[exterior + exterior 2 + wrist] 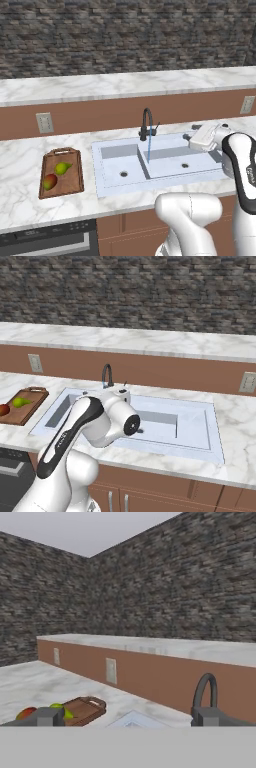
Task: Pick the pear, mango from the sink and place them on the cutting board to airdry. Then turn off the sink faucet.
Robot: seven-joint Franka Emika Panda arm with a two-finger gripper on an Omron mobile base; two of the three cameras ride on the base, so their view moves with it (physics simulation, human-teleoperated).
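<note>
The pear point(62, 168) and the mango point(49, 181) lie side by side on the brown cutting board point(70, 182), left of the white double sink point(115, 150). The black sink faucet point(146, 122) stands behind the divider, and a thin blue stream of water falls from it into the basin. My gripper point(192, 131) hovers over the sink's right basin, level with the faucet and to its right, pointing left at it. In the hand view its fingertips point(45, 717) stand wide apart, open and holding nothing, with the faucet point(205, 692), board point(85, 708), pear point(60, 709) and mango point(27, 713) ahead.
A brown backsplash with wall outlets point(44, 122) rises behind the counter to a raised marble ledge point(125, 82) under a stone wall. An oven front point(50, 240) sits below the counter at the left. Marble counter point(235, 456) continues right of the sink.
</note>
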